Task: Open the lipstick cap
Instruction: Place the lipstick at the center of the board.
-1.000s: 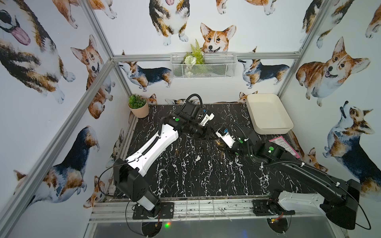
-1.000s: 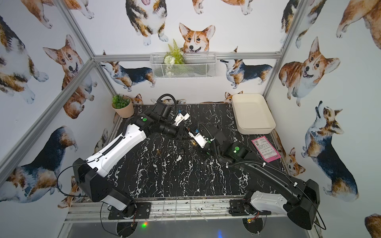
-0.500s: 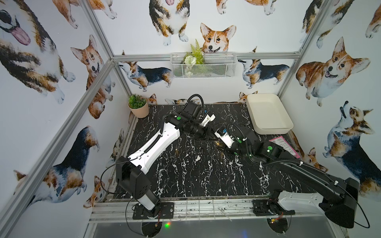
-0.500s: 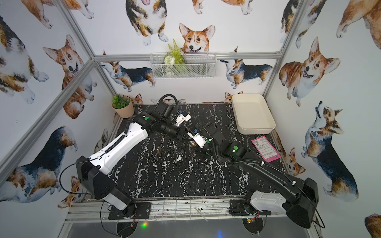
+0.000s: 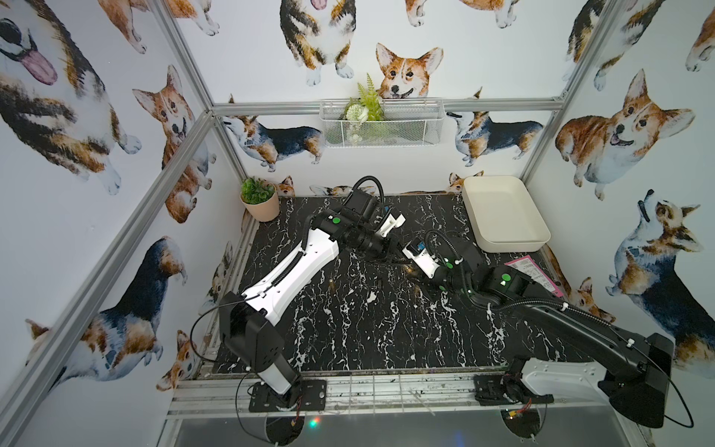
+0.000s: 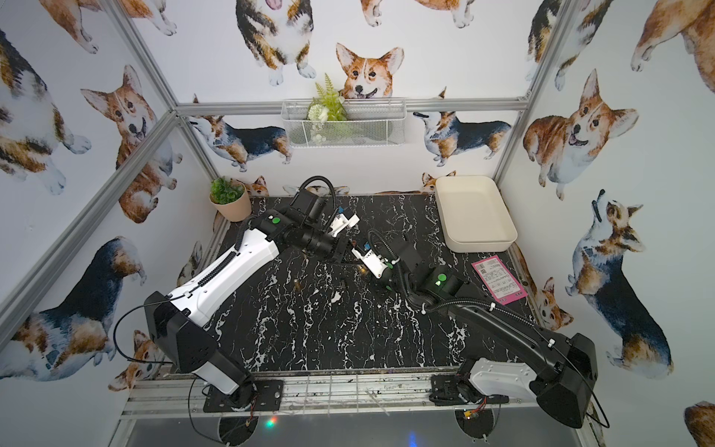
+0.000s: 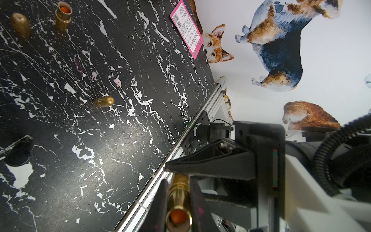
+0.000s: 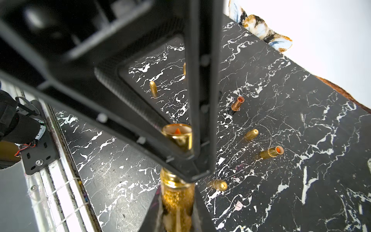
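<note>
Right wrist view is showing my right pincer (image 8: 177, 190) pinching the glittered end of the gold lipstick (image 8: 177, 202), which is hanging in the air above the table (image 8: 291, 124). Just past its tips, my left pincer (image 7: 178, 181) is crossing over and pinching the smooth half of the same tube. The mouth (image 8: 177, 130) beyond the left pincer is standing open and showing an orange stick, so I am judging that no cap is sitting on this one. Whether any sleeve is hiding under the left fingers, I cannot tell.

Below both pincers, loose caps (image 8: 251, 134) and open tubes (image 8: 272, 152) are standing on the table.

If anything is left to part, I am planning to draw the pincers apart straight along the tube's own line. That means no sideways bend, a grip firm enough not to slip yet not crushing, and nothing brushing the soft orange tip.

I am reading no brand on the tube. The pink card (image 7: 186, 30), far out past the left pincer, is carrying codes and print too small to read.
</note>
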You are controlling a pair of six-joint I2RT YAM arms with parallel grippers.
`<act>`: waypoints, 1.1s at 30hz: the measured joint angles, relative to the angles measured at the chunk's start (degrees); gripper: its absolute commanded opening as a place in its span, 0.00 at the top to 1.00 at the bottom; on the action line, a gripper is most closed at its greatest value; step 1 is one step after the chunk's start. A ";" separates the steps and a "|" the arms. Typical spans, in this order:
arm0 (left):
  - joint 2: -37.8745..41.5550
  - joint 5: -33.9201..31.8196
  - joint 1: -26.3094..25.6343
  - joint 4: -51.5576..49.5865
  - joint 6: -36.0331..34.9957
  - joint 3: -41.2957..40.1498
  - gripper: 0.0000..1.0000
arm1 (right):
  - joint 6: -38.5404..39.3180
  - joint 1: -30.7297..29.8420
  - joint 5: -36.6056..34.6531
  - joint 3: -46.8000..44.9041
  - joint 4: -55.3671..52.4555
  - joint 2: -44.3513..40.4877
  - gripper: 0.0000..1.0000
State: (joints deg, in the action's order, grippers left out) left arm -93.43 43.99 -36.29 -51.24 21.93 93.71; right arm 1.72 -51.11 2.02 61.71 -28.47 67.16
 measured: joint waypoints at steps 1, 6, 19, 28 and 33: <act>0.00 0.00 0.00 -0.02 -0.13 0.07 0.83 | 0.02 0.00 -0.11 0.20 -0.22 0.11 0.90; -0.20 -0.02 0.00 -0.11 -0.28 0.70 0.83 | 0.00 0.00 -0.55 0.66 -0.57 0.17 0.76; -1.29 -1.97 0.96 -3.45 -0.26 2.38 0.83 | -0.02 0.02 -2.45 0.46 -0.46 -0.70 0.56; -1.03 -13.31 7.08 -8.66 -0.37 4.48 0.84 | -0.20 0.02 -4.00 -0.28 -0.72 -5.51 0.55; -0.22 -22.71 9.27 -10.62 -1.27 1.53 0.84 | -0.22 0.00 -5.42 -0.96 -0.74 -8.74 0.52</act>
State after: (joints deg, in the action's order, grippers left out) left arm -93.65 21.28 -27.03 -61.87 20.67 95.24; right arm 1.50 -51.11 -3.40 60.75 -29.21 58.41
